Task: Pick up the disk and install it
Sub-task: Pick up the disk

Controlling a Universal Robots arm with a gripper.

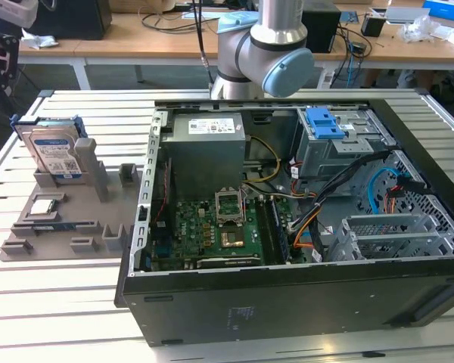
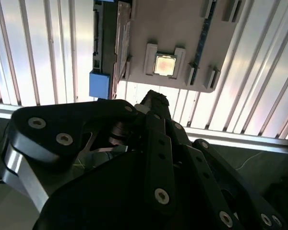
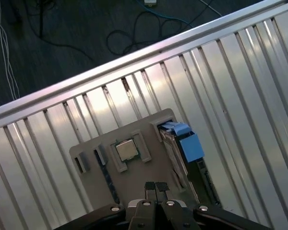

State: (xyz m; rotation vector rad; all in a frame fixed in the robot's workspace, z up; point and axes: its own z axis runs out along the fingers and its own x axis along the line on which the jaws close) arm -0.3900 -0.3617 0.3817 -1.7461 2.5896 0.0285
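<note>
My gripper (image 3: 151, 186) is closest: its two fingertips are pressed tight together w/ nothing between them, so I hold nothing. Under me, well apart, the grey tray (image 3: 134, 128) rests on the slatted table (image 3: 240, 96), w/ the small square chip (image 3: 126, 150) lying flat in its pocket. The disk (image 3: 175, 158) stands on its edge in a slot at one side of that tray, w/ its blue bracket (image 3: 192, 146) clipped on. I'm up above it, not touching it. Farther off, in the exterior view, my arm (image 1: 261, 49) rises behind the open computer case (image 1: 287, 310), which sits on the exterior view's right of the tray. At the case's far end is a metal cage (image 1: 340, 155) w/ a blue piece (image 1: 323, 121) on top. I think that's the disk's home, but can't be sure from here. So the pick-up isn't done, the install isn't done, i.e. the whole job is left.
</note>
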